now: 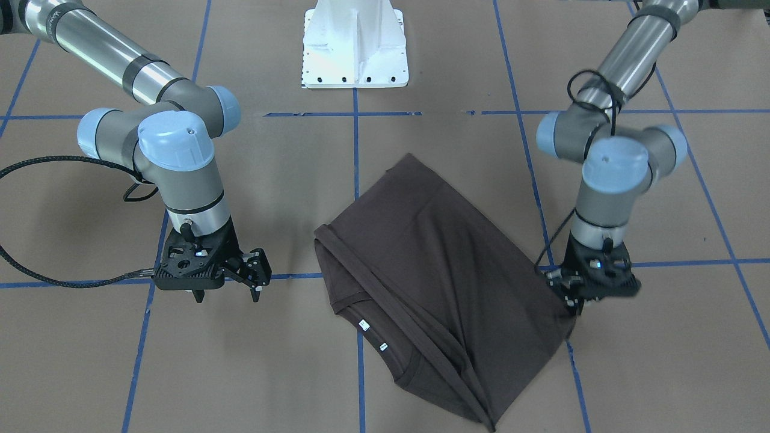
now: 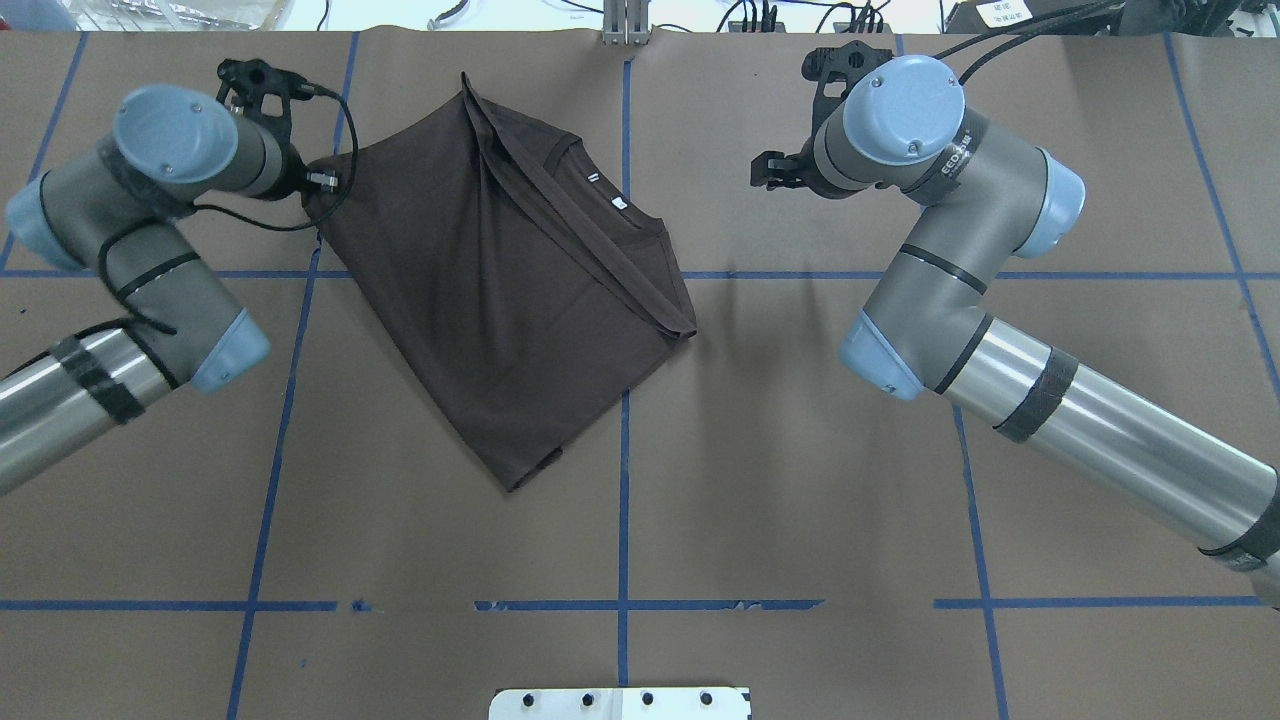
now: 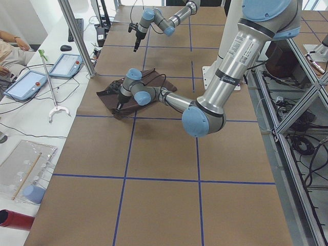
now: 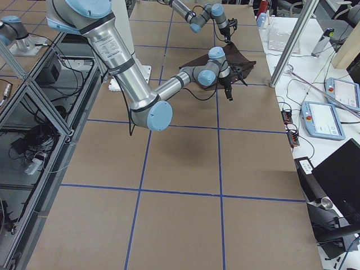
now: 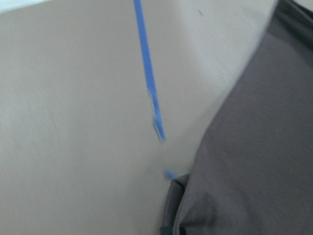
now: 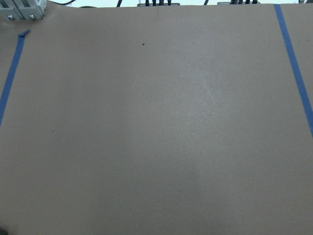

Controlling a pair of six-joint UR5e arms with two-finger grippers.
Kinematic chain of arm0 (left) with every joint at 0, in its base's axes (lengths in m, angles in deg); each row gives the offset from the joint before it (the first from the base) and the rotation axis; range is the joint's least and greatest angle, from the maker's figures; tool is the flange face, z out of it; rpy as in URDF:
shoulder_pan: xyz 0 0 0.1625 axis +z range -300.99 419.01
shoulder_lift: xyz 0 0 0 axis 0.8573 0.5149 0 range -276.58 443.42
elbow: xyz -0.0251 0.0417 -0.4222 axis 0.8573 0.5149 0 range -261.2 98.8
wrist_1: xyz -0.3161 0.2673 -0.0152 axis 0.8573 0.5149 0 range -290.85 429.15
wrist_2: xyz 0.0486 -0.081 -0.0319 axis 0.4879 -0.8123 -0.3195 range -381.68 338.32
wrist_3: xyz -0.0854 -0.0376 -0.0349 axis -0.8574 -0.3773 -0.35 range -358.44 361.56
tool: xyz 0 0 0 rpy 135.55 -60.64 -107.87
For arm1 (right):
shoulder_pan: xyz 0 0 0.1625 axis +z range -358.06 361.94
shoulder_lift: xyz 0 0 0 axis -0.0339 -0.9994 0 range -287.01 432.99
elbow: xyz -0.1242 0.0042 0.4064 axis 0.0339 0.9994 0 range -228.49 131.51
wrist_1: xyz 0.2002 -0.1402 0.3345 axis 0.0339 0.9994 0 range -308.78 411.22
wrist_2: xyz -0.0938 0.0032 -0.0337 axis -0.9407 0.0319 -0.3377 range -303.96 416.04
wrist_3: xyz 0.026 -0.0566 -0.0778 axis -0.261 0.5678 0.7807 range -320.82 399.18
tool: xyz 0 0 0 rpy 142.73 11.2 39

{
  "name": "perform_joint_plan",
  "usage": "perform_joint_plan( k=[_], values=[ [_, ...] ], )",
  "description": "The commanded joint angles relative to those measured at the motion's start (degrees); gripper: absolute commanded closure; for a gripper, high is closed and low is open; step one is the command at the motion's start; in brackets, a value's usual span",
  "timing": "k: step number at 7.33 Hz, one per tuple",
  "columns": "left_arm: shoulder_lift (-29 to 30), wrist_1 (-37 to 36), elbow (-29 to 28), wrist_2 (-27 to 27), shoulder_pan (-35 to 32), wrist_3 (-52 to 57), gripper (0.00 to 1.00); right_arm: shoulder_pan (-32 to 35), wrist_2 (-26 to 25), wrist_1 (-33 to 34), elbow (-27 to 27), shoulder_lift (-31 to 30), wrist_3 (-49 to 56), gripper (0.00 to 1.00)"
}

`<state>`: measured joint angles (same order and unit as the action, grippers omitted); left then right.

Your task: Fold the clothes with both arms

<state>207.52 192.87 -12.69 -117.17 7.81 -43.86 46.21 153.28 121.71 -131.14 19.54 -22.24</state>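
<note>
The T-shirt (image 2: 500, 300) lies flat on the desk (image 2: 800, 450), already folded narrower into a slanted oblong. Its long axis runs on a diagonal, from the far side on my left toward the near side on my right. The collar (image 2: 612, 232) and the white neck tags (image 1: 363, 325) sit along the far long edge, the one facing my right arm (image 1: 186, 186). My left arm (image 1: 607, 198) is much the nearer. Its jaws are down at the shirt's left corner, right against the cloth, and the left wrist view shows dark fabric filling its right half beside a blue tape line (image 5: 146, 73). That view is blurred and the wrist hides the tips from above, but my left jaws are clamped on the corner. My right jaws stand wide apart and hold nothing. They hover over bare desk well away from the shirt, which lies off toward my left, with its collar edge and folded near-right corner the closest parts. I judge the next fold turns on that gap: my right jaws must cross to the shirt before both arms can lift one edge together.
</note>
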Motion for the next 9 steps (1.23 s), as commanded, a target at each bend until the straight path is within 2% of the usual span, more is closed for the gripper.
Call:
perform_joint_plan(
  k=[1,2,3,5,6,8,9],
  values=[
    [12.2,6.7,-16.8,1.5,-1.8,0.2,1.0,-0.2,0.1,0.2,-3.5,-1.6,-0.1,0.0],
    [12.9,8.3,-17.7,1.5,-2.0,0.0,1.0,-0.8,0.1,0.2,-4.4,-2.1,-0.4,0.0],
    [10.3,9.5,-15.3,1.3,-2.3,0.2,0.01,-2.4,0.0,0.2,-3.8,-1.3,-3.8,0.0],
    [4.3,9.5,-4.9,-1.6,-3.5,0.2,0.0,-3.0,-0.1,0.4,-1.9,3.5,-8.0,0.0],
    [1.5,9.4,-0.4,-4.4,-3.6,0.2,0.0,-4.6,-0.4,0.3,1.7,7.5,-12.3,0.03],
    [-7.0,9.3,11.1,-6.5,-3.4,-0.5,0.0,-8.3,-5.3,0.3,13.6,17.8,-18.1,0.24],
    [-7.9,9.3,12.0,-6.5,-3.3,-0.5,0.0,-9.2,-6.7,0.3,17.5,20.3,-18.2,0.31]
  ],
)
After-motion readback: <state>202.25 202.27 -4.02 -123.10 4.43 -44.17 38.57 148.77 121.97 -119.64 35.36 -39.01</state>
